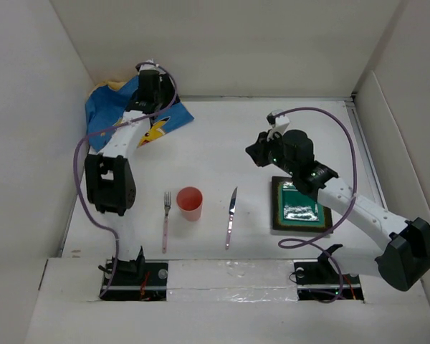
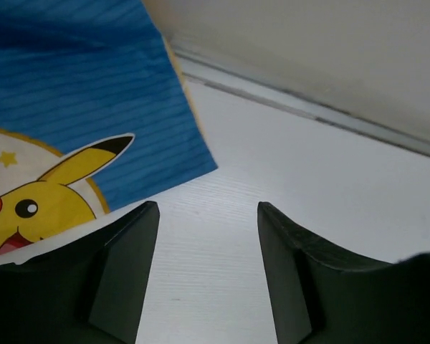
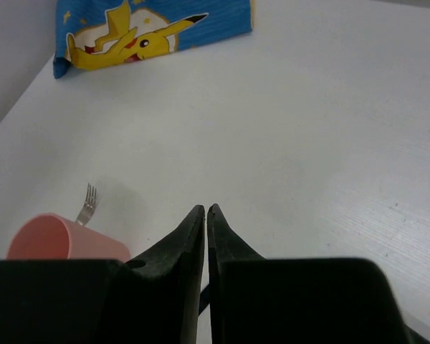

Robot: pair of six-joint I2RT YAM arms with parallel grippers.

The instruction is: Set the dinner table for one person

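Left gripper [image 2: 208, 211]: jaws spread wide, gripping nothing, high over the dinner table [image 2: 294, 179] just beside a blue mat [image 2: 79, 79] printed with a yellow cartoon creature. Right gripper [image 3: 206, 209]: fingers pressed together, empty, above mid-table. Pink cup [image 1: 190, 203] stands between fork [image 1: 165, 222] and knife [image 1: 231, 217].

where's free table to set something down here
Widest bare patch of the table: between the blue cloth mat, the pink cup and the green tray. Right claw hangs over its right side. Crowded along the near edge: fork, cup, knife close together.
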